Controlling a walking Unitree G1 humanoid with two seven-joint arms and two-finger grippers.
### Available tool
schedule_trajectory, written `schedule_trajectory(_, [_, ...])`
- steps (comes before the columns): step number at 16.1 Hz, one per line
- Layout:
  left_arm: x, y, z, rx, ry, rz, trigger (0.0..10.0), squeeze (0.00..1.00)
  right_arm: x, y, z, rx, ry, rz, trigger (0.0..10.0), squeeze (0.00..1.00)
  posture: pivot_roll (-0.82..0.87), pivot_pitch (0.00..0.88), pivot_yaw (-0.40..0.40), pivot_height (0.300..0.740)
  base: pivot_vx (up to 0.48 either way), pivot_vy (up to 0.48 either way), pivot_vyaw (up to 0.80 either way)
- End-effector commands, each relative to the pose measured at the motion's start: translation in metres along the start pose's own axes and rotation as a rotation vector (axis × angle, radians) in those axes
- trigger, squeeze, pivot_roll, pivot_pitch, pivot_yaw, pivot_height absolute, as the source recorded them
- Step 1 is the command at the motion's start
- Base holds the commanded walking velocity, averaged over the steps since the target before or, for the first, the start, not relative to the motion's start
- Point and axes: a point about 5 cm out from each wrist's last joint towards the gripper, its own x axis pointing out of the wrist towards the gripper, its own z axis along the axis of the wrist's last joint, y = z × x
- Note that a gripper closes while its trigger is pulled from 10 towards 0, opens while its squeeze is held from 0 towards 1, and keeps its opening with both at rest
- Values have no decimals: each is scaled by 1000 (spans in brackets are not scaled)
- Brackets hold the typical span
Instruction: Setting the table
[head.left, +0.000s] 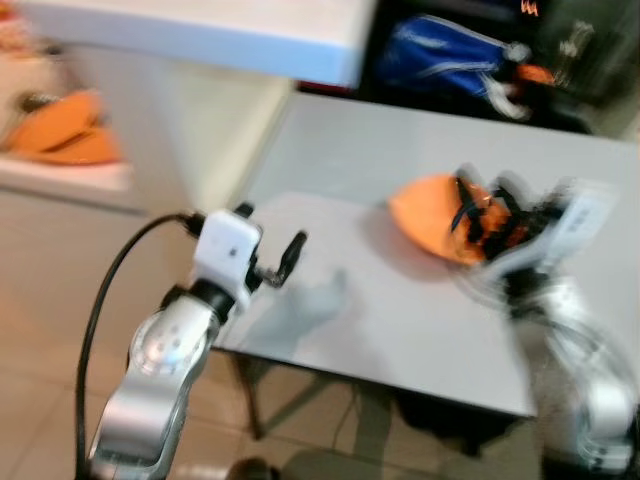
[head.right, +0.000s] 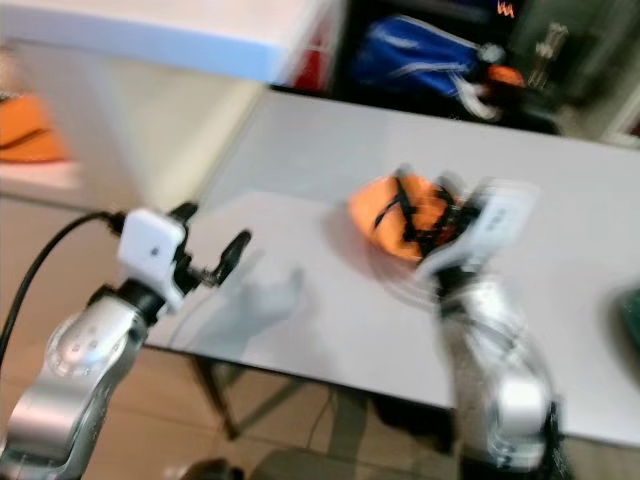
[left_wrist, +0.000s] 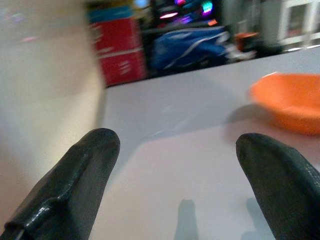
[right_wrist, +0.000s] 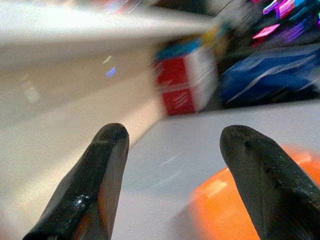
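My head cameras look down, blurred, over grey rectangular table (head.left: 400, 330). Both wrist cameras low, close, facing forward; all share shallow orange plastic bowl (left_wrist: 290, 100).

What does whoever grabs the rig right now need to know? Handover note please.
Left tool: open, holding nothing, over the near left part of the grey table.
Right tool: open, right at the orange bowl; blur hides whether it touches.
Bowl sits mid-table, upright.
More orange dishes lie on the counter to the left.
Done: one bowl on the table.
Left: probably fetch and place the remaining dishes.
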Motion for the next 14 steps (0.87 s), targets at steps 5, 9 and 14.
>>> schedule_trajectory(5, [2, -1, 13, -30, -47, 10, 10000, 1000, -8, 13, -2, -39, -5, -7, 10000, 1000, 80, 0, -47, 740, 0, 480, 0])
schedule_trajectory(9, [7, 7, 15, 9, -46, 69, 10000, 0, 0, 16, -3, -88, -4, -1, 10000, 1000, 96, 0, -65, 740, 0, 480, 0])
schedule_trajectory(14, [11, 12, 23, 36, -69, 103, 10000, 0, 15, 22, -6, -89, 29, 32, 10000, 0, 110, 0, -78, 740, 0, 480, -480])
